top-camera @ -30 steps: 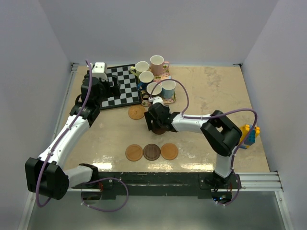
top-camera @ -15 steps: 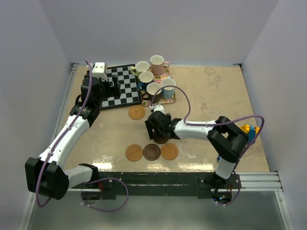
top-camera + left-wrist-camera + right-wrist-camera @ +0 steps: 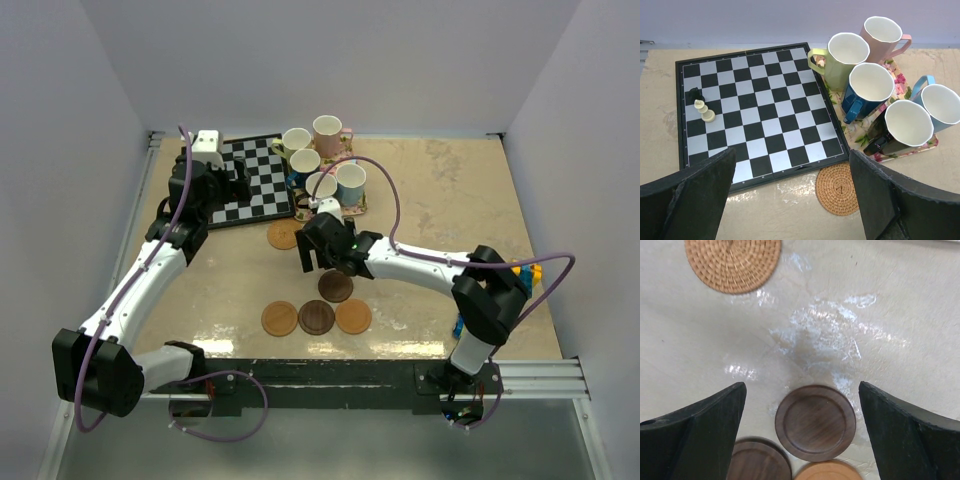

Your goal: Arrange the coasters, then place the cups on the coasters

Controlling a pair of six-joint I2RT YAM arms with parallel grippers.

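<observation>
Three coasters lie in a row near the front: orange-brown (image 3: 280, 319), dark brown (image 3: 316, 317), orange-brown (image 3: 353, 316). A second dark brown coaster (image 3: 335, 287) (image 3: 815, 422) lies flat just behind that row. My right gripper (image 3: 316, 256) (image 3: 801, 386) hovers open above it, holding nothing. A woven orange coaster (image 3: 284, 235) (image 3: 840, 187) lies by the chessboard corner. The cups stand on a floral tray (image 3: 897, 70): yellow-green (image 3: 842, 55), pink (image 3: 882, 32), dark blue (image 3: 867, 87), black (image 3: 905, 125), light blue (image 3: 942, 102). My left gripper (image 3: 240, 183) (image 3: 790, 155) is open above the chessboard's near edge.
A chessboard (image 3: 245, 180) (image 3: 760, 110) with two small pieces (image 3: 701, 103) lies at the far left, touching the tray. Coloured toy bricks (image 3: 520, 277) sit at the right edge behind my right arm. Walls close the table on three sides.
My right gripper let go of the dark brown coaster, opened wider, and lifted back toward the tray. The coaster now lies behind the row. The left arm stayed still.
</observation>
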